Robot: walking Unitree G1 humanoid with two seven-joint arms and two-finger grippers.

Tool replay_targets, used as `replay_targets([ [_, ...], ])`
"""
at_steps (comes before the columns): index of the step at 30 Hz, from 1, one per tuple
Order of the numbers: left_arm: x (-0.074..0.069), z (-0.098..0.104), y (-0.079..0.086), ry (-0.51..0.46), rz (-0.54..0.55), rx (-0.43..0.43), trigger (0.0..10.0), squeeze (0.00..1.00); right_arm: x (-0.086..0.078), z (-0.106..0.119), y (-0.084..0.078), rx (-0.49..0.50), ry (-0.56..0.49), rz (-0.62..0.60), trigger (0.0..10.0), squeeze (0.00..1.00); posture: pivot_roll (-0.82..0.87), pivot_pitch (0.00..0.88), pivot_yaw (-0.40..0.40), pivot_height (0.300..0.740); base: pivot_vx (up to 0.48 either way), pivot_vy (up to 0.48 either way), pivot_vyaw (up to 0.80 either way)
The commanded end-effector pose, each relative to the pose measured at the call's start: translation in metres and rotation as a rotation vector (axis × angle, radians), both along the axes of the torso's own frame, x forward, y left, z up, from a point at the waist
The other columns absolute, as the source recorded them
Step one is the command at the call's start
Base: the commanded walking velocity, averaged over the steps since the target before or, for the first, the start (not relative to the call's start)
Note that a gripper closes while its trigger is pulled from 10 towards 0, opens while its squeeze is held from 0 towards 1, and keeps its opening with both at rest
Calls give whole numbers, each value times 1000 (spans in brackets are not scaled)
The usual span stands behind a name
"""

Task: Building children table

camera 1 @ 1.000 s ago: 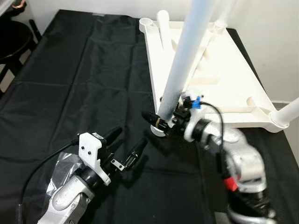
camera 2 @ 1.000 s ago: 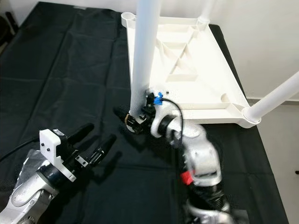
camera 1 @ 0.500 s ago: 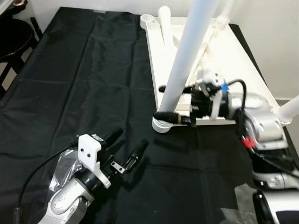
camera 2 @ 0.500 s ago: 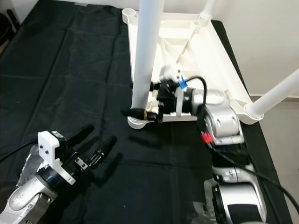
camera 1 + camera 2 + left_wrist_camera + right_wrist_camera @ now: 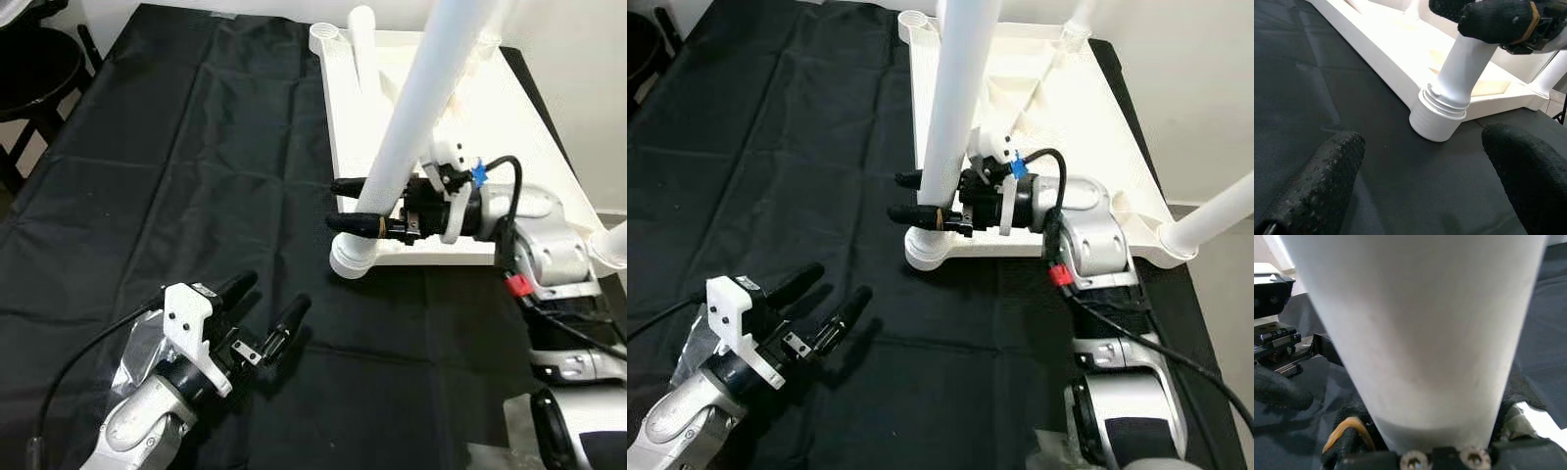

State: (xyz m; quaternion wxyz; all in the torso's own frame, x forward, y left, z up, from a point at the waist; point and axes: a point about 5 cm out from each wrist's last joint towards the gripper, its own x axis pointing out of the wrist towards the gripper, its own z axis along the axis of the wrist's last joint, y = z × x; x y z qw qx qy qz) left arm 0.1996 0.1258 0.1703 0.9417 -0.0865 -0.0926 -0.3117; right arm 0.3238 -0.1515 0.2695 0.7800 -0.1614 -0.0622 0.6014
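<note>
Left eye view: black cloth point(image 5: 196, 176) under upturned white table point(image 5: 490, 127).

right gripper point(image 5: 917, 198) now clamped higher up the white table leg point(image 5: 955, 117), forearm swung out level from the right instead of reaching up from below, camera tilted a bit

You have a work surface draped in a wrinkled black cloth point(image 5: 196, 196). Lying directly on it, toward your right and far side, is the upturned white plastic tabletop point(image 5: 509, 147), underside up, with its near-left corner socket point(image 5: 350, 262) resting on the cloth.
</note>
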Motion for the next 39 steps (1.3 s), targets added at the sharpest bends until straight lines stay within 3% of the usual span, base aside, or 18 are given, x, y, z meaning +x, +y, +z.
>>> replay_targets([
  [1,-2,-1,-1,12,-11,2,10000,0,-5,-11,2,-8,22,-30,0,0,51,299,-93,740,0,0,0],
  [2,-1,-1,0,10,-8,1,10000,0,-12,-23,23,120,62,-179,0,0,43,292,-95,740,0,0,0],
  [4,0,-1,0,9,-7,1,10000,0,-16,-27,32,177,89,-238,0,0,39,286,-95,740,0,0,0],
  [5,0,-2,1,9,-6,2,10000,0,-18,-30,39,208,86,-317,0,0,38,285,-94,740,0,0,0],
  [6,1,-3,2,11,-7,3,10000,0,-13,-38,40,247,83,-572,0,0,24,269,-93,740,0,0,0],
  [7,1,-3,2,11,-7,3,10000,0,-13,-38,40,247,83,-572,0,0,24,269,-93,740,0,0,0],
  [8,2,-4,2,13,-8,5,10000,0,-9,-48,27,261,88,-917,0,0,15,259,-95,740,0,0,0],
  [9,3,-6,2,14,-9,6,10000,0,-15,-62,21,297,144,-1107,0,0,11,249,-97,740,0,0,0],
  [12,5,-7,2,15,-12,8,10000,0,-22,-76,24,283,175,-1168,0,0,15,232,-94,740,0,0,0],
  [20,12,-11,2,8,-11,6,10000,0,-29,-83,47,258,214,-1077,118,0,0,202,-102,740,0,0,0],
  [21,13,-11,2,7,-11,6,10000,0,-28,-82,50,233,215,-1046,9765,0,0,202,-102,740,0,0,0],
  [22,13,-11,1,7,-11,5,10000,0,-29,-82,52,217,226,-1022,9765,0,1,202,-104,740,0,0,0],
  [23,13,-11,1,6,-10,5,10000,0,-29,-78,54,202,212,-983,10000,925,2,207,-105,740,0,0,0],
  [25,12,-10,1,4,-9,5,10000,0,-29,-73,54,194,195,-943,10000,1000,3,209,-104,740,0,0,0],
  [32,9,-9,1,2,-8,2,10000,0,-20,-52,42,227,101,-816,10000,1000,4,228,-104,740,0,0,0],
  [33,9,-9,1,3,-10,1,10000,0,-19,-49,40,217,63,-756,10000,1000,4,228,-104,740,0,0,0],
  [34,7,-9,1,4,-11,1,10000,0,-20,-42,35,181,4,-576,10000,1000,17,240,-103,740,0,0,0],
  [39,4,-8,1,5,-11,3,10000,0,-19,-32,22,132,5,-401,10000,1000,28,250,-98,740,0,0,0],
])
